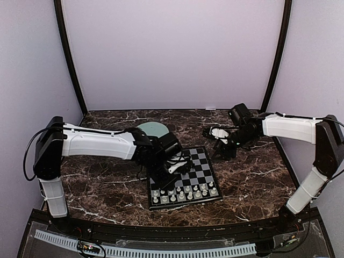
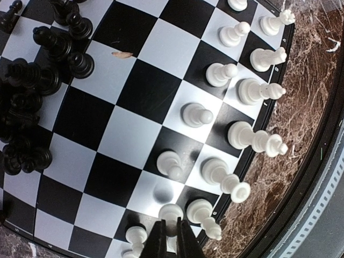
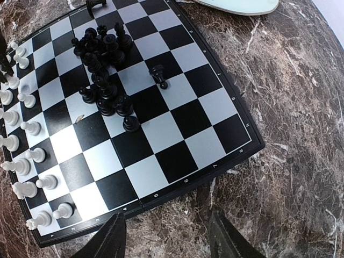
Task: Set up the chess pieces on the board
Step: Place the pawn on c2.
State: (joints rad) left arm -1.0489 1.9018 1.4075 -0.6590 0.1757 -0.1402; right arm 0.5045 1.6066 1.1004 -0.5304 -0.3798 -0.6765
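The left hand [image 2: 172, 239] is pinching a white pawn [image 2: 171, 212] at the bottom centre of its wrist view. Its two dark fingers are pressing in almost together, with the pawn's round base showing just above the tips. It is holding the pawn over the near corner of the board [image 2: 134, 91], among the white pieces [image 2: 252, 137]. These are standing upright in two rows along the board's right-hand edge in that frame, one to a square. One white square in the inner row, just up and left of the held pawn, is lying bare. The black pieces [image 2: 37, 75] are crowding together in a jumble in the upper left of the frame, spread over several squares.

The right hand [image 3: 172, 239] is hanging with its fingers spread wide and gripping nothing. Both fingertips are showing at the bottom of its wrist view, over the dark marbled worktop [image 3: 301, 161] just off the board's edge. In that view one black piece [image 3: 157, 75] is standing apart, to the right of the jumble. The pale green plate [image 3: 236, 4] is peeking in at the top edge. In the overhead view the board is sitting low and centre, with the left hand over it and the right hand up and to its right.
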